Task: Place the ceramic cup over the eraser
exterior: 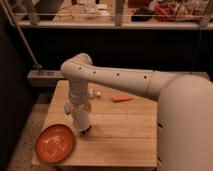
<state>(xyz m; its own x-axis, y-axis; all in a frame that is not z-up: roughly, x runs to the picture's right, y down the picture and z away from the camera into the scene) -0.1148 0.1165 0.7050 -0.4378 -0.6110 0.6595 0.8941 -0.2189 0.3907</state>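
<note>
My arm reaches over the wooden table (125,135) from the right and bends down at its left half. The gripper (81,114) points straight down, just right of the orange plate. Below the wrist is a tall white shape that looks like the ceramic cup (81,120), standing upright close to the tabletop. A small dark bit (85,131) shows at its foot; it may be the eraser, but I cannot tell whether the cup is over it or beside it.
A round orange plate (55,143) lies at the table's front left corner. An orange carrot-like piece (121,98) lies at the back middle. A small pale piece (98,93) is behind the arm, and a light-blue flat piece (67,106) is to its left. A dark wall and shelf stand behind.
</note>
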